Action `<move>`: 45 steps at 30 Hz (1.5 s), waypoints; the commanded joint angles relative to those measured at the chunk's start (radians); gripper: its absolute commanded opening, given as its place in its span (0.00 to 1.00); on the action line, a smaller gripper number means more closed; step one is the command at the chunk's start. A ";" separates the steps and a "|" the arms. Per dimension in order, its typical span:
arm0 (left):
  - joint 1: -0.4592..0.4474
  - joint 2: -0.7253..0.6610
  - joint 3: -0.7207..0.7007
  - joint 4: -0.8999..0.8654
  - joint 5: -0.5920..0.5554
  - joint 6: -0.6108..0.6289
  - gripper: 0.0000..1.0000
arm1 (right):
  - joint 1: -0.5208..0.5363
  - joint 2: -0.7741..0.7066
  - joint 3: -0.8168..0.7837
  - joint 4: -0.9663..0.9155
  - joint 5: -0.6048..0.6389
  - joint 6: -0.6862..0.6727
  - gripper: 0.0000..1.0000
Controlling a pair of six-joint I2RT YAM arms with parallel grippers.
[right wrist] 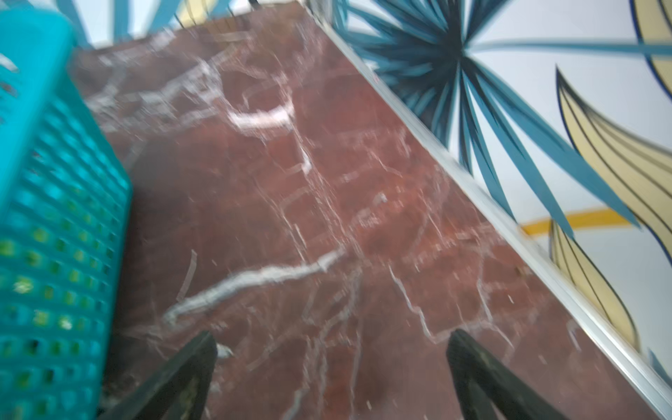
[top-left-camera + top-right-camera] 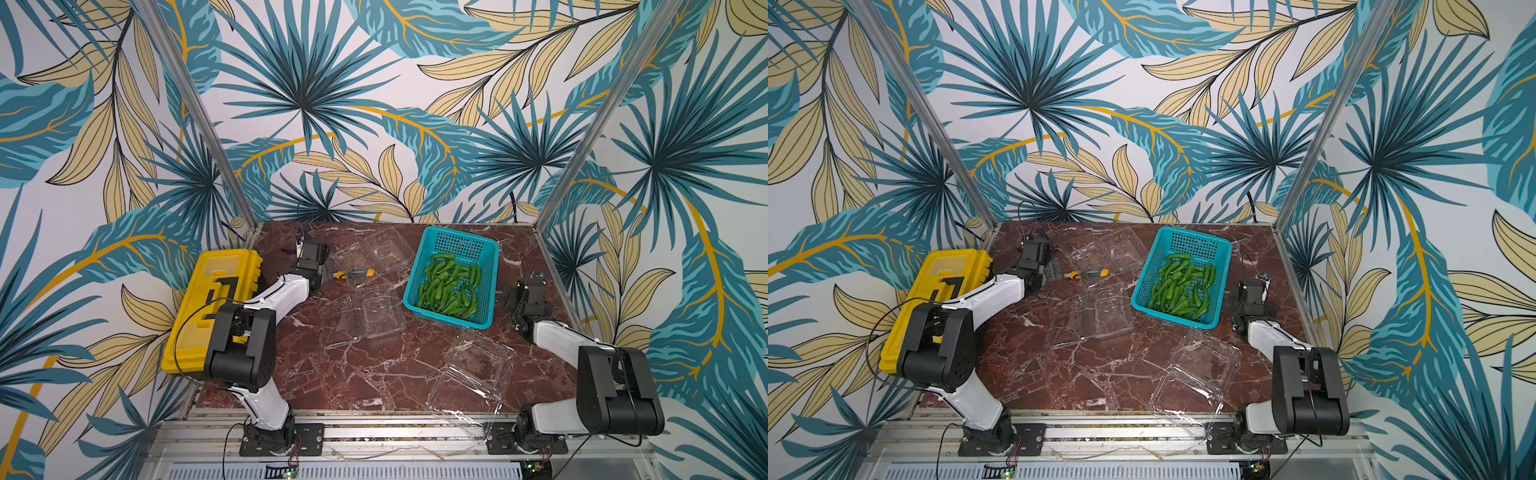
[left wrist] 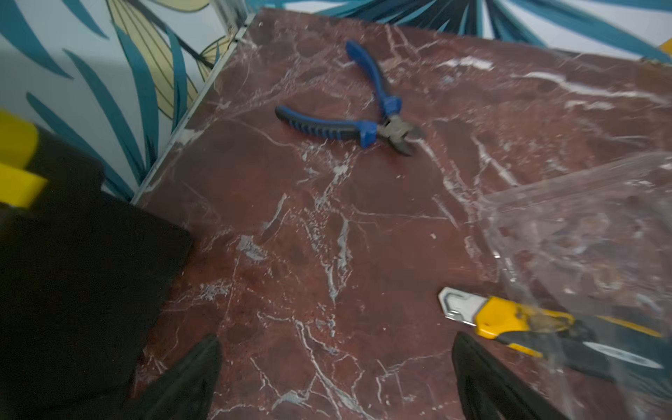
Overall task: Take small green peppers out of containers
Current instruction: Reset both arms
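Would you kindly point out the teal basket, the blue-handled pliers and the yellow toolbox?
teal basket [image 2: 461, 247]: in a top view, on its bare perforated far end.
blue-handled pliers [image 3: 323, 125]: left wrist view, on one handle.
yellow toolbox [image 2: 193, 332]: in a top view, on its lid.

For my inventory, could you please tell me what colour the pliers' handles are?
Blue and black; the pliers show best in the left wrist view.

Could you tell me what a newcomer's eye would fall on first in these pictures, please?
The heap of small green peppers lies in a teal basket toward the far right of the marble table. A yellow toolbox sits at the table's left edge. Clear containers, open and seemingly empty, lie scattered across it, all against loud leaf-print wallpaper.
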State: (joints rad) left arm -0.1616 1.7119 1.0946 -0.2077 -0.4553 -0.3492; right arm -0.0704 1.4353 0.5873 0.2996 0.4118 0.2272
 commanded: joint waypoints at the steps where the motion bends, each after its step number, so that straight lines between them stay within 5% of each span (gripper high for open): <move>1: 0.005 -0.048 -0.048 0.179 -0.073 0.006 1.00 | 0.010 0.032 0.003 0.161 -0.149 -0.104 0.99; 5: 0.007 -0.053 -0.072 0.229 -0.132 0.073 1.00 | 0.023 0.033 -0.039 0.239 -0.314 -0.186 0.99; 9: 0.007 -0.053 -0.101 0.232 -0.137 0.118 0.99 | 0.023 0.081 -0.245 0.699 -0.331 -0.220 1.00; 12: 0.007 -0.078 -0.131 0.258 -0.110 0.128 0.99 | 0.023 0.037 -0.168 0.468 -0.305 -0.189 1.00; 23: 0.009 -0.157 -0.263 0.295 -0.009 0.162 1.00 | 0.024 0.045 -0.178 0.504 -0.309 -0.201 1.00; 27: 0.014 -0.111 -0.315 0.404 -0.037 0.153 1.00 | 0.024 0.045 -0.178 0.505 -0.307 -0.201 1.00; 36: 0.019 -0.271 -0.519 0.609 -0.019 0.142 1.00 | 0.024 0.045 -0.178 0.504 -0.309 -0.201 1.00; 42: 0.021 -0.166 -0.434 0.606 0.229 0.279 0.99 | 0.024 0.045 -0.178 0.505 -0.308 -0.202 1.00; 45: 0.020 -0.139 -0.402 0.576 0.245 0.289 0.99 | 0.024 0.045 -0.178 0.504 -0.309 -0.201 1.00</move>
State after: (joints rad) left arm -0.1474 1.5585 0.6407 0.3622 -0.2962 -0.1116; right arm -0.0505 1.4853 0.4019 0.7879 0.1177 0.0360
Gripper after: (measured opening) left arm 0.995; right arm 0.995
